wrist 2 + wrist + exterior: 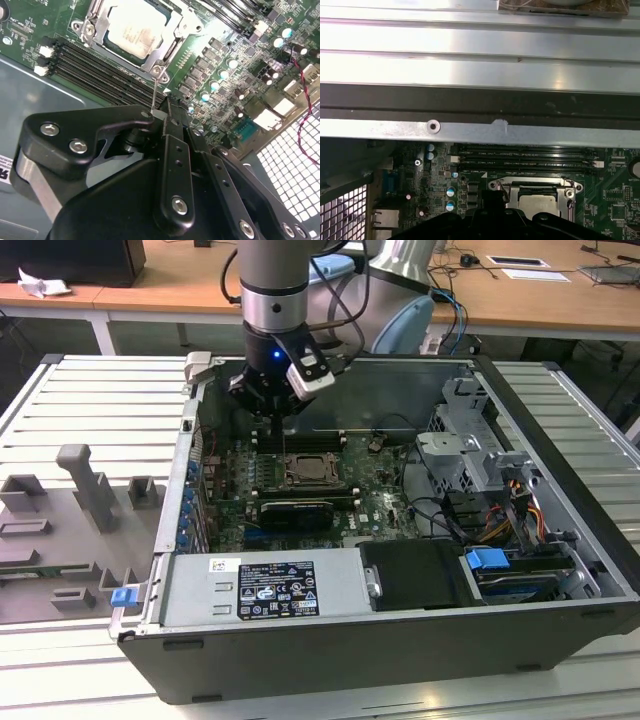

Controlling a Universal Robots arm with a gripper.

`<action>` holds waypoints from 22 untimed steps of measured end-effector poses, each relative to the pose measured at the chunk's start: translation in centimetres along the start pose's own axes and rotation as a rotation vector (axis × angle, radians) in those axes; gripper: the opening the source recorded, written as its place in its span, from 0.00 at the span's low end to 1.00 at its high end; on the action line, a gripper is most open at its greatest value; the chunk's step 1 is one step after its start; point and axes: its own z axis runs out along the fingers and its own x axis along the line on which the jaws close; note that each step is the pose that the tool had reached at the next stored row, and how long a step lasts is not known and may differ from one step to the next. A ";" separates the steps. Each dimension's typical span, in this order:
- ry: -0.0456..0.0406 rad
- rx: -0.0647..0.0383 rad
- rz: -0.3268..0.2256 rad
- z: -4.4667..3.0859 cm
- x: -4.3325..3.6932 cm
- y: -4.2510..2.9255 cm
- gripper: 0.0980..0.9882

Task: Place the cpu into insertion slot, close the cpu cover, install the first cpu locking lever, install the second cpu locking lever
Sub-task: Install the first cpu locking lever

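Close up, the second wrist view shows the hand pinched shut on a thin locking lever. The cpu lies framed by the cpu cover. The exterior view adds the surrounding computer case.

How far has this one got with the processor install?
Done: the chip sits seated under the closed cover frame. In hand: the hand looks shut on a thin wire lever rising from the frame's corner. Left: latching the levers; I cannot tell whether one is already locked.
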 end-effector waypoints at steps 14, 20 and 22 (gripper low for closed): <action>0.0000 0.000 0.000 0.02 -1.49 -0.05 0.01; 0.0000 0.000 0.000 0.02 -1.88 -0.08 0.01; -0.0002 0.000 0.000 0.10 -2.13 -0.08 0.01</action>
